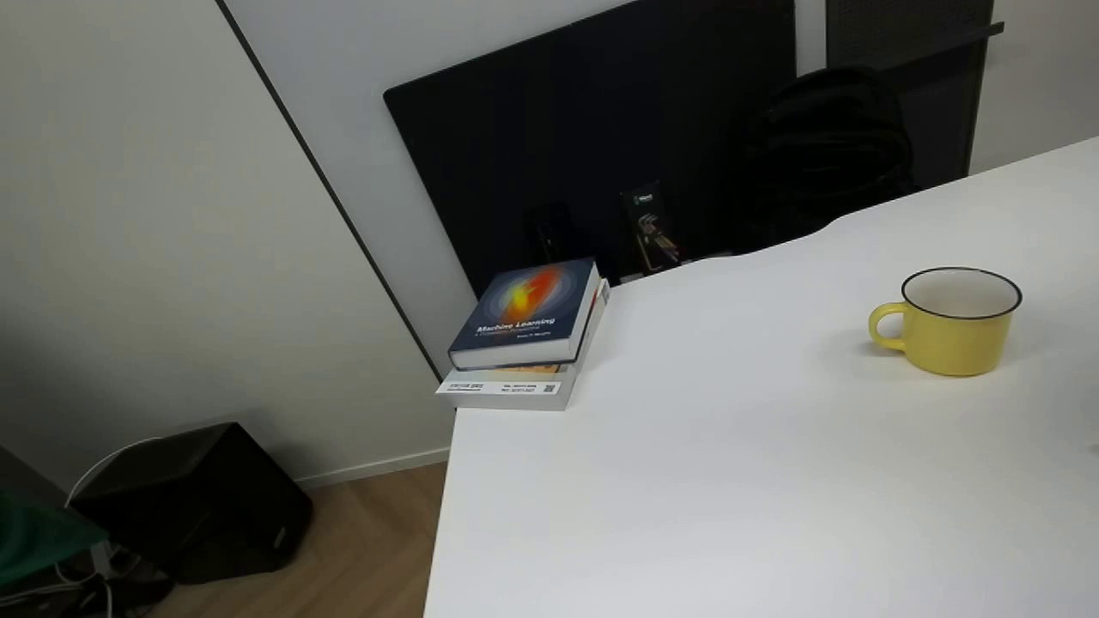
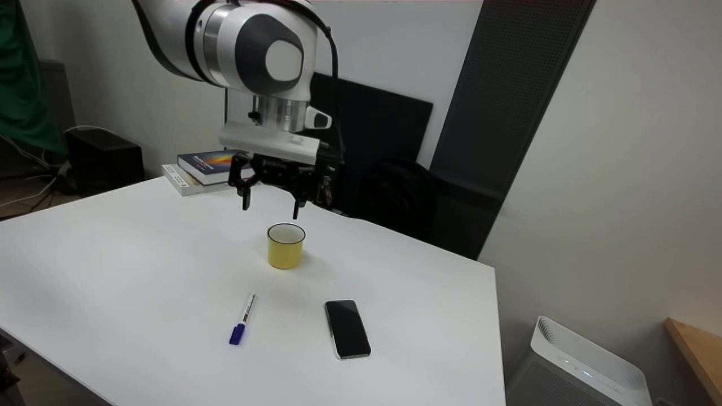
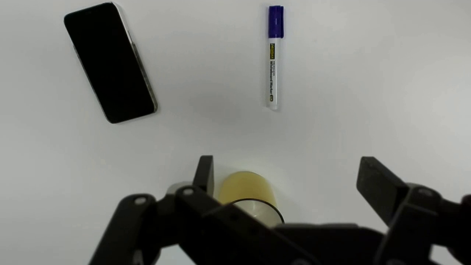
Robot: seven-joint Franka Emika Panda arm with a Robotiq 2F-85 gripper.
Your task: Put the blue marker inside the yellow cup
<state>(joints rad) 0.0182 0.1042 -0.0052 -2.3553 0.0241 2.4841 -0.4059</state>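
Note:
The blue marker (image 2: pixel 245 317) has a white body and a blue-purple cap and lies flat on the table. It also shows in the wrist view (image 3: pixel 273 70), ahead of the fingers, and is out of view in an exterior view. The yellow cup (image 2: pixel 285 255) stands upright, with a dark rim and pale inside. Its loop handle shows where the cup (image 1: pixel 957 345) is seen larger. In the wrist view the cup (image 3: pixel 247 186) is partly hidden by the left finger. My gripper (image 2: pixel 271 211) is open and empty, above the table near the cup. Its fingers (image 3: pixel 287 163) are wide apart.
A black phone (image 2: pixel 348 329) lies on the table beside the marker, also in the wrist view (image 3: pixel 112 62). Two stacked books (image 1: pixel 524 318) lie at the table's corner. A dark panel and a black backpack (image 1: pixel 828 146) stand behind the white table (image 1: pixel 687 481).

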